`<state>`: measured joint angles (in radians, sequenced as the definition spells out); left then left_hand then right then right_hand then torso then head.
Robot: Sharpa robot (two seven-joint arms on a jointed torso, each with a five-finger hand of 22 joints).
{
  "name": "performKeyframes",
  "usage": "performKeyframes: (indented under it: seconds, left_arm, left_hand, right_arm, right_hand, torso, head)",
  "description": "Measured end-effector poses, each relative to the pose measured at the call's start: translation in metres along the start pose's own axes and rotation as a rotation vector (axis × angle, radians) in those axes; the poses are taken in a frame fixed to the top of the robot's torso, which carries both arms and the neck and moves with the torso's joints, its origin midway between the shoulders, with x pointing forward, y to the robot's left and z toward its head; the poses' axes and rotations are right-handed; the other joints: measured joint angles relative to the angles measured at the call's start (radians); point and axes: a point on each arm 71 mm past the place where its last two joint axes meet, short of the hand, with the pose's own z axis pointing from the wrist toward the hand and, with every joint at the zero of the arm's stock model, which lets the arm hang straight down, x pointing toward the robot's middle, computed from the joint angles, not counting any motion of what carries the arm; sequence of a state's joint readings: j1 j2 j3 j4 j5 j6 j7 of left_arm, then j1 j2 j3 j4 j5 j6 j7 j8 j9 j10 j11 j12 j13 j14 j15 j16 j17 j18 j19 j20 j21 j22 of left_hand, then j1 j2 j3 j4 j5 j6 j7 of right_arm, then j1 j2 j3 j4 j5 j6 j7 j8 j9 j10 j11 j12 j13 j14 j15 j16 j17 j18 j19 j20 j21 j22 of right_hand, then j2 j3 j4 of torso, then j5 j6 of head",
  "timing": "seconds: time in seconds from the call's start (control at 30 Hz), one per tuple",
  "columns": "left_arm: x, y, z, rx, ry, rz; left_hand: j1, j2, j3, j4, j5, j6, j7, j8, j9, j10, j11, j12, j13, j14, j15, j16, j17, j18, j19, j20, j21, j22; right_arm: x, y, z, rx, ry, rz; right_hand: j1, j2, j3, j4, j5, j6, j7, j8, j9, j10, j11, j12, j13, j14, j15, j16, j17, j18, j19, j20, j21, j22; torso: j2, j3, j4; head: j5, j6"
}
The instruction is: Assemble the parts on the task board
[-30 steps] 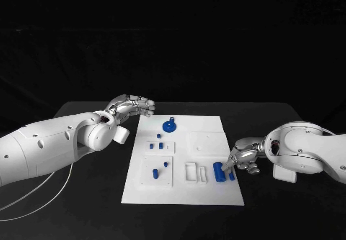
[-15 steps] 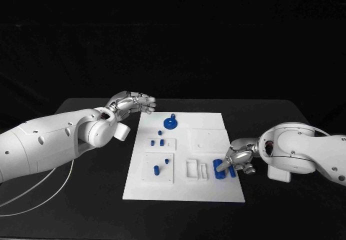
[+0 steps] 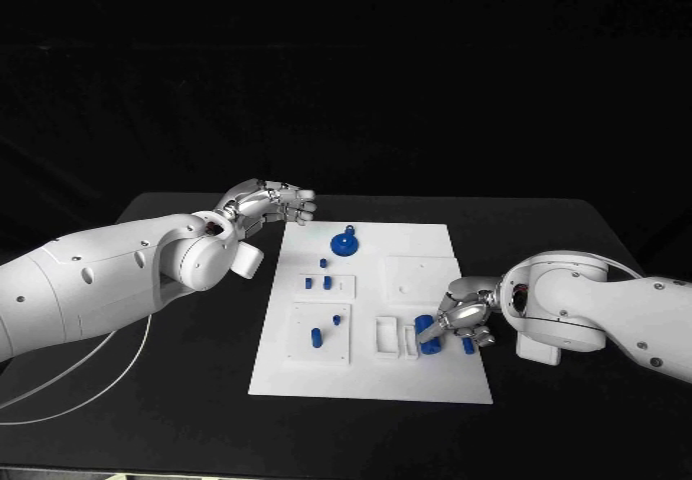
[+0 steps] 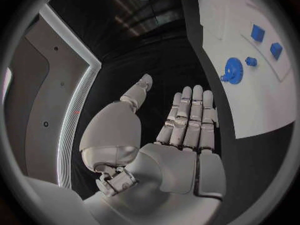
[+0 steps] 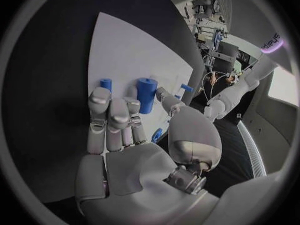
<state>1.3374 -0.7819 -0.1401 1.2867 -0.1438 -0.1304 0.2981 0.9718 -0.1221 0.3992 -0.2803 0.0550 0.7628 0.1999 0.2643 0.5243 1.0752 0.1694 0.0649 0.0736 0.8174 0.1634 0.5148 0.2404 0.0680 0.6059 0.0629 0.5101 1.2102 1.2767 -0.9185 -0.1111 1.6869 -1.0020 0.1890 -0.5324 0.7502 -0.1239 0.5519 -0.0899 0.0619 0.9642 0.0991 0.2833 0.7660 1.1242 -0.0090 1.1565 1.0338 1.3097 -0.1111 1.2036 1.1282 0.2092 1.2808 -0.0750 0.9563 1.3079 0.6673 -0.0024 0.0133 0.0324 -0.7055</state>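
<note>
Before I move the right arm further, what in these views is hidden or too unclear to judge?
- Head view: the right robot hand covers part of the large blue cylinder; whether it touches is unclear.
- Right wrist view: the fingers hide the lower end of the small blue cylinder.
- Head view: the small blue pegs are too small to judge seating.
- Left wrist view: the task board is cut off by the circle's rim.

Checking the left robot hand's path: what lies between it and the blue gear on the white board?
Bare black table and bare white task board edge, seen in head view.
</note>
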Motion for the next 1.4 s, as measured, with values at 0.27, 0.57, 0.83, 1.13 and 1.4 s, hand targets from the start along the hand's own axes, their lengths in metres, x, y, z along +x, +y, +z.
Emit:
performKeyframes:
  seconds: [0.27, 0.57, 0.83, 1.13, 1.4]
  left_arm:
    - [0.001, 0.0, 0.0, 0.001, 0.007, -0.002]
    - [0.0, 0.0, -0.001, 0.001, 0.008, -0.003]
    - [0.0, 0.0, -0.001, 0.001, 0.007, -0.003]
    - [0.001, 0.0, 0.0, 0.001, 0.011, -0.003]
    - [0.002, 0.0, 0.0, 0.002, 0.014, -0.004]
  left_hand:
    - [0.0, 0.0, -0.004, -0.004, 0.0, -0.003, -0.003, 0.0, -0.001, 0.0, 0.0, 0.0, -0.001, -0.004, 0.004, -0.004, 0.001, -0.003, 0.0, 0.0, 0.0, 0.0]
    - [0.0, 0.0, -0.004, -0.004, 0.0, -0.003, -0.003, 0.0, -0.001, -0.004, 0.004, 0.0, -0.001, -0.004, 0.004, -0.004, 0.002, -0.006, 0.003, 0.004, 0.0, 0.0]
    - [0.0, 0.0, -0.006, -0.002, 0.0, -0.003, -0.003, 0.0, -0.001, -0.004, 0.004, 0.0, -0.001, -0.004, 0.004, -0.004, 0.002, -0.007, 0.004, 0.003, -0.004, 0.0]
    - [0.0, 0.0, -0.007, -0.001, 0.0, -0.003, -0.003, 0.0, -0.001, -0.004, 0.004, 0.0, -0.001, -0.004, 0.004, -0.004, 0.003, 0.003, 0.003, 0.004, -0.004, 0.0]
    - [0.0, 0.0, -0.007, -0.001, 0.0, -0.003, -0.004, 0.0, -0.001, -0.004, 0.004, 0.0, -0.001, -0.004, 0.004, -0.004, 0.003, 0.003, 0.004, 0.004, -0.004, 0.0]
  right_arm:
    - [0.002, 0.009, 0.006, -0.016, -0.025, 0.01]
    - [0.004, 0.012, 0.009, -0.024, -0.033, 0.024]
    - [0.007, 0.009, 0.005, -0.031, -0.04, 0.045]
    - [0.0, 0.015, -0.008, -0.059, -0.046, 0.09]
    - [-0.004, 0.023, -0.012, -0.076, -0.039, 0.121]
  right_hand:
    - [0.0, 0.0, 0.003, 0.003, 0.0, 0.0, 0.0, 0.0, 0.069, 0.0, 0.0, -0.004, 0.001, 0.0, 0.0, -0.004, 0.0, 0.0, 0.0, 0.0, 0.0, 0.0]
    - [0.001, 0.001, 0.007, 0.007, 0.0, 0.0, 0.0, 0.0, 0.081, 0.0, 0.0, -0.007, 0.005, 0.001, 0.0, -0.004, 0.0, 0.0, -0.004, 0.0, 0.0, 0.0]
    - [0.022, 0.003, 0.109, 0.039, -0.012, 0.007, 0.0, -0.022, 0.079, 0.009, -0.002, -0.016, 0.016, 0.0, 0.0, -0.008, 0.0, 0.0, -0.008, 0.0, 0.006, 0.0]
    - [0.03, 0.008, 0.127, 0.041, -0.012, 0.01, 0.001, -0.012, -0.166, 0.009, -0.002, -0.02, 0.018, 0.0, 0.0, -0.008, 0.0, 0.0, -0.01, 0.002, 0.006, 0.0]
    - [0.03, 0.008, 0.128, 0.042, -0.012, 0.01, 0.001, -0.012, -0.163, 0.009, -0.002, -0.02, 0.02, 0.0, 0.0, -0.012, -0.001, 0.0, -0.01, 0.002, 0.006, 0.0]
  torso:
    - [0.0, -0.0004, -0.0001]
    - [0.0, -0.0011, -0.0001]
    - [0.0, -0.0012, 0.0001]
    - [0.0, -0.0004, -0.0001]
    - [-0.001, -0.0007, 0.0005]
  head:
    - [0.004, -0.002]
    - [0.004, -0.006]
    - [0.005, -0.006]
    - [0.01, -0.004]
    - [0.011, -0.001]
